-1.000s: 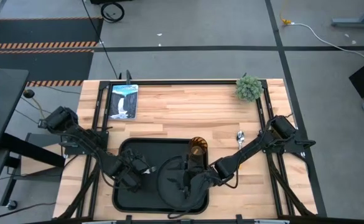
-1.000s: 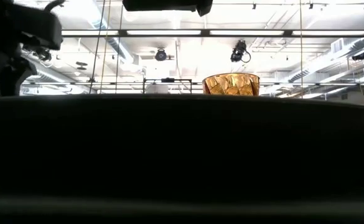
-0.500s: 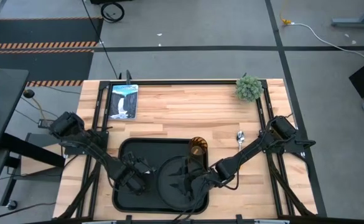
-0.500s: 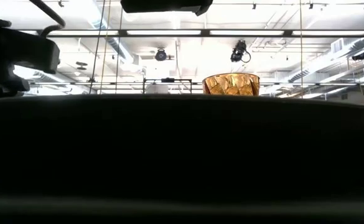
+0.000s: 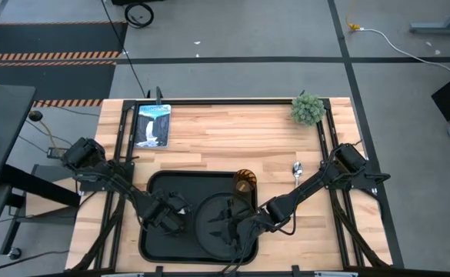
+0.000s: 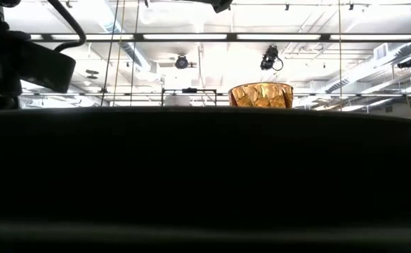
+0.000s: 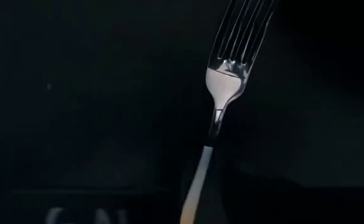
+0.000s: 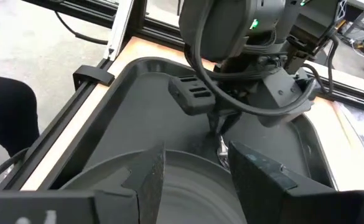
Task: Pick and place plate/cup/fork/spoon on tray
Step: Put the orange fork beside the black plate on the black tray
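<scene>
- My right gripper point(image 8: 191, 177) hung over the plate point(image 5: 218, 223) on the tray point(image 5: 157, 185), fingers spread, grasping nothing.
- My left gripper point(image 8: 222, 121) sat low over the tray's left half, just beside the plate, clenched on the fork point(image 7: 222, 87).
- The cup point(image 5: 245, 182) stood at the tray's far edge.
- The spoon point(image 5: 297, 170) lay on the table point(image 5: 225, 135), right of the tray.

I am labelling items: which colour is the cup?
Translucent amber-orange cup, seen best in the low view.
</scene>
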Robot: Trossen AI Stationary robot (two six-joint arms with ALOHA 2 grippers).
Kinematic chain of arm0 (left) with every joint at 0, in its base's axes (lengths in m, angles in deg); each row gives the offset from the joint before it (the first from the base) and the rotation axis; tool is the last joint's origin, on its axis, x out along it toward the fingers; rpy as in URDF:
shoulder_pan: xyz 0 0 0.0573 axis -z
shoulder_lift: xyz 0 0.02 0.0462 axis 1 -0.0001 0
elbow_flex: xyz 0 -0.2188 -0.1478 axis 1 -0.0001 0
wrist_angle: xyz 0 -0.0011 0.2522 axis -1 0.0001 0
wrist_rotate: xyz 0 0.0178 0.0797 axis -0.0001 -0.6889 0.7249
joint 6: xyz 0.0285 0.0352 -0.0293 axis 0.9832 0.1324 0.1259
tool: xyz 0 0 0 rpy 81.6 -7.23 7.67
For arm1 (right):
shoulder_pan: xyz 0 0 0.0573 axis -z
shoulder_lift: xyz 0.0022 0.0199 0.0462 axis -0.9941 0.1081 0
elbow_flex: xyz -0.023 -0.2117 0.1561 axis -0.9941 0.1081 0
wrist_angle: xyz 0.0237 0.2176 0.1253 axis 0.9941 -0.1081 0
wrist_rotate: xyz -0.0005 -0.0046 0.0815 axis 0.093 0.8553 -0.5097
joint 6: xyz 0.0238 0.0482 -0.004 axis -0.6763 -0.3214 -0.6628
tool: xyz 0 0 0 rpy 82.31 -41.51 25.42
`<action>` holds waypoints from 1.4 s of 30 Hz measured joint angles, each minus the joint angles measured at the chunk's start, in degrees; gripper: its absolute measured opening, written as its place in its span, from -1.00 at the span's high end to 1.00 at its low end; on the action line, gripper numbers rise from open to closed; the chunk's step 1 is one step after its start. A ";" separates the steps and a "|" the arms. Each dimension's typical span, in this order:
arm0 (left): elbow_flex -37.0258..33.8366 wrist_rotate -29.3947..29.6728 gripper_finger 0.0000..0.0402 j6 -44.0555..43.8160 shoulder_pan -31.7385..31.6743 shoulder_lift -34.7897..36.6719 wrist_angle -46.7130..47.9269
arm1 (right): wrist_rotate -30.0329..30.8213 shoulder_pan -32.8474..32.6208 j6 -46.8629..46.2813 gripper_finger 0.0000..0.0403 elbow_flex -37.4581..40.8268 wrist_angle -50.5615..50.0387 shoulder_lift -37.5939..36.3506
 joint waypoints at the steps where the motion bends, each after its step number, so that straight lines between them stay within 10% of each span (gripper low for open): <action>1: 0.00 -0.10 0.63 -1.30 -0.05 0.00 -0.03 | -0.02 0.00 0.04 0.09 0.00 -0.02 0.00; 9: -0.15 -1.30 0.92 -15.99 -0.85 -0.04 -1.18 | -2.83 -0.31 -1.03 0.09 0.00 1.53 0.00; 42: 8.83 9.17 0.92 -49.57 5.36 -5.34 0.39 | -9.22 -0.37 2.63 0.09 0.00 1.41 0.00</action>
